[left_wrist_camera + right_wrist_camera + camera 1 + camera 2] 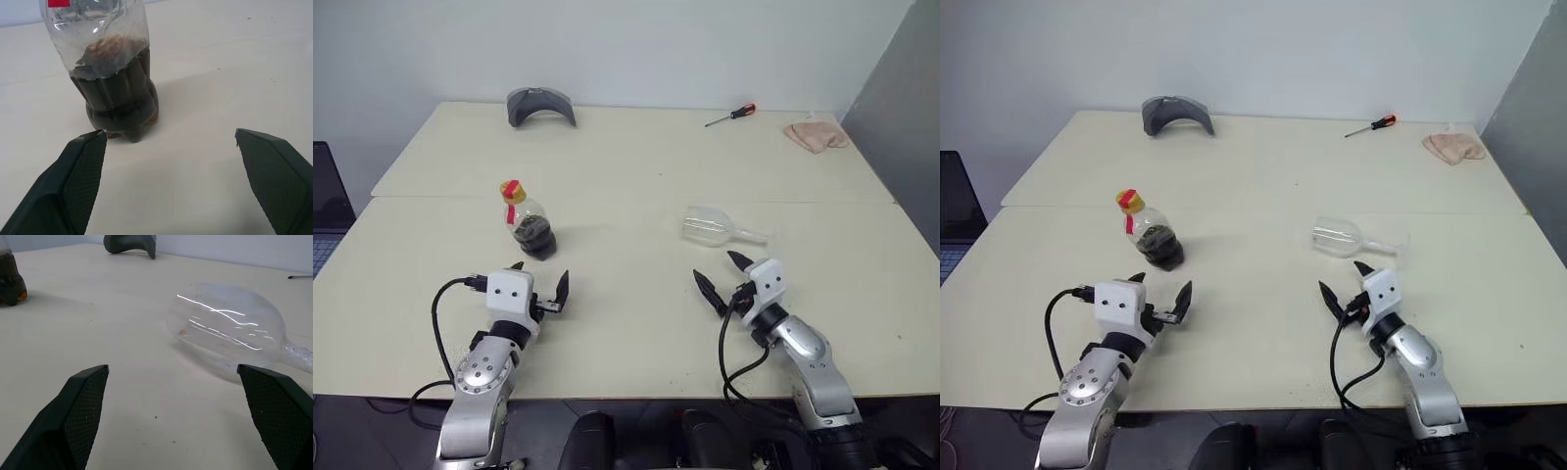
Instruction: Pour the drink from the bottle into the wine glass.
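Note:
The bottle point(529, 223) stands upright left of the table's middle, with a yellow cap, a red strip at the neck and dark drink point(117, 95) filling its lower half. My left gripper point(540, 280) is open just in front of it, not touching. The wine glass point(715, 226) lies on its side right of centre, its stem pointing right; the bowl is empty. A short way in front of the glass my right gripper point(724, 273) is open, its fingers angled toward the glass. In the right wrist view the glass point(230, 328) lies between and beyond the fingertips.
At the far edge of the cream table point(636, 323) sit a grey curved object point(540, 104), a red-handled screwdriver point(732, 115) and a pink cloth point(817, 133). A seam point(636, 199) runs across the table behind the bottle and glass.

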{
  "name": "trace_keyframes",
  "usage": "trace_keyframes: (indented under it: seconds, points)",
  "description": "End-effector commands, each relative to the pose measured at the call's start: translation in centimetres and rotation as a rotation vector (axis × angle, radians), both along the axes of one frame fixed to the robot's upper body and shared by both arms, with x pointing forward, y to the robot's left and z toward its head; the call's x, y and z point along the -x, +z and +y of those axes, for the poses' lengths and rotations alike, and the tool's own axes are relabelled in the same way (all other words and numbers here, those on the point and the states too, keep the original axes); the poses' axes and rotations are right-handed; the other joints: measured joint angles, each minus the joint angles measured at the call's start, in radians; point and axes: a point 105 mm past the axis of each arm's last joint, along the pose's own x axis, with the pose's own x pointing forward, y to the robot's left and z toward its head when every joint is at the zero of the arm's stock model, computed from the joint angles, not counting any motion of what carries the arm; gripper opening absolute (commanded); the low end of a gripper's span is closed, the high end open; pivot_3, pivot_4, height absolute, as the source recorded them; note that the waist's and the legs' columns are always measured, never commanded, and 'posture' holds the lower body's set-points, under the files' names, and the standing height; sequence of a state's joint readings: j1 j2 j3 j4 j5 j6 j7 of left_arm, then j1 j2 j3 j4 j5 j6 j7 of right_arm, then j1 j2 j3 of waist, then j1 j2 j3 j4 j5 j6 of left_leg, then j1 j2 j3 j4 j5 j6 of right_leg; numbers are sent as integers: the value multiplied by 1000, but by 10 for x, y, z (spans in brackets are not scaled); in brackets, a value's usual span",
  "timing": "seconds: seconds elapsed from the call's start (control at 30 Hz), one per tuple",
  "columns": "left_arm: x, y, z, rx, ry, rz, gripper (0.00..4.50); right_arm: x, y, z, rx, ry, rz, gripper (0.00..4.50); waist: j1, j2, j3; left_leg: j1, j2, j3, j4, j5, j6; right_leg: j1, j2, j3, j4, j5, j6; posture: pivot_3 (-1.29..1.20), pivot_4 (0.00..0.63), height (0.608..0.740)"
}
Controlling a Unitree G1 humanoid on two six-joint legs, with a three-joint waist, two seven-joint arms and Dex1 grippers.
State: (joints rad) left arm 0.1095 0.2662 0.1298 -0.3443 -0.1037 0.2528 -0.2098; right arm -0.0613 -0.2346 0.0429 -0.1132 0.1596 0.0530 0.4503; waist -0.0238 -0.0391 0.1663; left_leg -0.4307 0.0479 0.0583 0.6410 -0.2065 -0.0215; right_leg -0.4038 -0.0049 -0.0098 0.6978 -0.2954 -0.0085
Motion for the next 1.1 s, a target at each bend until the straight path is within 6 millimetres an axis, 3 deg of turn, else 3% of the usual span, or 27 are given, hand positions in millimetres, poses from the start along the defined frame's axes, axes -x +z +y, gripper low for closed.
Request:
trace_keyframes:
  seconds: [0.03, 0.27, 0.5, 0.67, 1.1]
  points:
    - [1, 15, -9, -1, -42, -67, 4472, 0, 10, -5, -16, -13, -37, 4500, 0, 0, 0, 0, 0, 0, 0, 0, 0, 0, 0, 0, 0, 0, 0, 0, 150, 740]
    - [6, 21, -12, -25, -82, -116, 4472, 6, 10, -3, -14, 22, -25, 4500, 0, 0, 0, 0, 0, 0, 0, 0, 0, 0, 0, 0, 0, 0, 0, 0, 150, 740]
    - [8, 31, 8, 19, -88, -164, 4472, 39, 34, 28, 62, 413, -27, 4500, 0, 0, 0, 0, 0, 0, 0, 0, 0, 0, 0, 0, 0, 0, 0, 0, 150, 740]
    - [9, 27, 12, 2, -112, -148, 4472, 41, 46, 33, 65, 495, -21, 4500, -1, 0, 0, 0, 0, -1, 0, 0, 0, 0, 0, 0, 0, -2, 3, 0, 150, 740]
    - [-29, 38, 51, 36, 45, -121, 4472, 40, 58, 44, 71, 605, -11, 4500, 1, -1, 0, 0, 0, -1, 1, 0, 1, 1, 0, -1, 0, -1, 1, 0, 150, 740]
